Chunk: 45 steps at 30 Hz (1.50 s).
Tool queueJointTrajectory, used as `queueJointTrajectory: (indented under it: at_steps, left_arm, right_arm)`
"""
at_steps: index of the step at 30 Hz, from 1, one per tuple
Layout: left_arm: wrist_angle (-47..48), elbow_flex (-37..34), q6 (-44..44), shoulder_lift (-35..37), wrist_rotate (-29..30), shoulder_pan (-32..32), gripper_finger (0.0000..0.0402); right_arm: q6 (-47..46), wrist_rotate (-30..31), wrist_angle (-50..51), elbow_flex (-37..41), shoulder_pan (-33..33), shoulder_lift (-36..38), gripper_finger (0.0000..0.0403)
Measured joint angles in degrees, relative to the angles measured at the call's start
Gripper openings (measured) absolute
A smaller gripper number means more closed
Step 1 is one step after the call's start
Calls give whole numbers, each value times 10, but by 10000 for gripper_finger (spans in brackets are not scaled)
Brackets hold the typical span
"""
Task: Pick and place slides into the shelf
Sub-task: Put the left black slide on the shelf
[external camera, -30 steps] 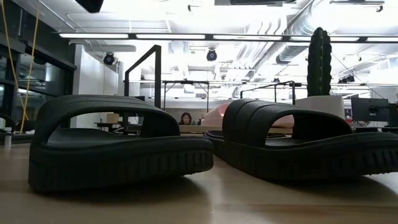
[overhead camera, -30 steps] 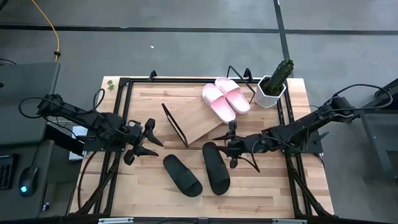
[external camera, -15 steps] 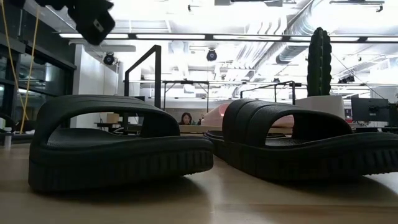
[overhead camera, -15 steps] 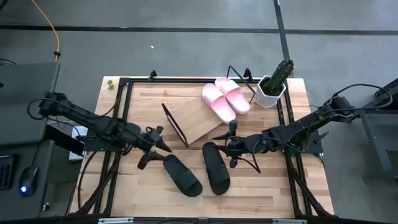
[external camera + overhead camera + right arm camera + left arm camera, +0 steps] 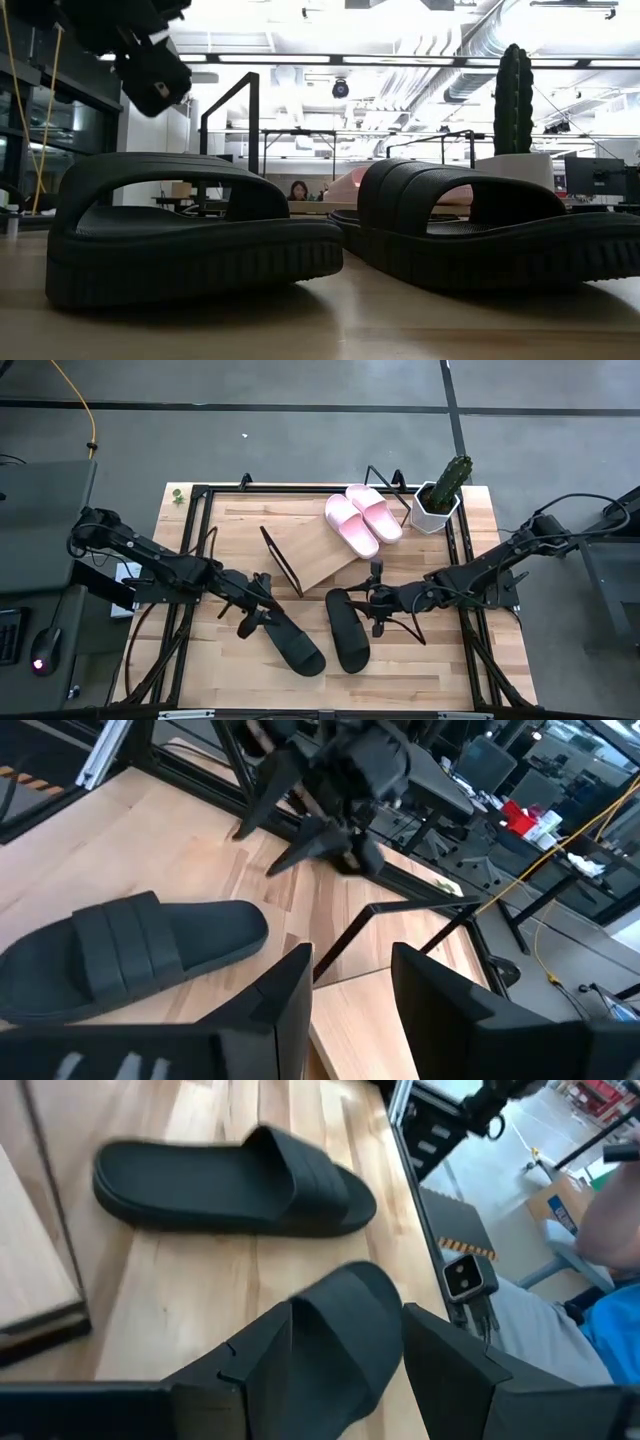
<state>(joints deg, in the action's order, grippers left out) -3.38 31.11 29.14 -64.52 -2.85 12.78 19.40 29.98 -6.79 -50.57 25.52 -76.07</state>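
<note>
A grey floor surrounds the butcher-block desk [image 5: 240, 660], which is ringed by a black frame; across it at table height an open workshop with bright ceiling strips shows, and a person sits far back between the two black slides. On the desk, going from biggest to least: the shelf [image 5: 310, 552], a slanted light-wood board on a thin black wire frame, sits just above the desk's middle, toward twelve o'clock. The two dark arms reach in from nine and three o'clock. The left black slide [image 5: 293, 641] lies at about six o'clock, angled, and the right black slide [image 5: 347, 629] lies just beside it toward four o'clock, apart from it. The two pale pink slides [image 5: 362, 518] rest side by side at the shelf's one o'clock end, on its upper edge as far as the overhead view shows. A white pot with a green cactus [image 5: 440, 496] stands at two o'clock, near the pink pair. The left gripper [image 5: 258, 606] hangs over the heel end of the left black slide, its jaws part open well above it with nothing pinched. The right gripper [image 5: 358, 598] hovers at the far end of the right black slide, near the shelf's lower edge, jaws parted and empty.
</note>
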Motion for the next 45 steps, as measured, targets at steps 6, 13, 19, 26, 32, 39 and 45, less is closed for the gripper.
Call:
queueJointTrajectory:
  at_steps: [6,13,19,26,32,39,45]
  left_arm:
    - [-24,0,22,-51,-10,25,175]
    - [-45,0,44,-67,-1,54,175]
    - [-43,0,58,-67,30,85,175]
    - [-43,0,61,-69,53,99,175]
    - [-51,0,74,-113,59,97,175]
    - [-119,0,73,-145,39,97,175]
    - [-106,0,78,-145,40,97,175]
  right_arm:
    - [-14,44,-1,0,19,0,129]
    - [-40,45,-12,0,38,0,129]
    - [-59,45,-12,0,49,-1,129]
    - [-74,45,-12,0,58,-1,129]
    - [-80,59,-16,0,62,-5,129]
    - [-74,59,-23,1,62,-16,129]
    - [-65,55,-33,1,63,-16,129]
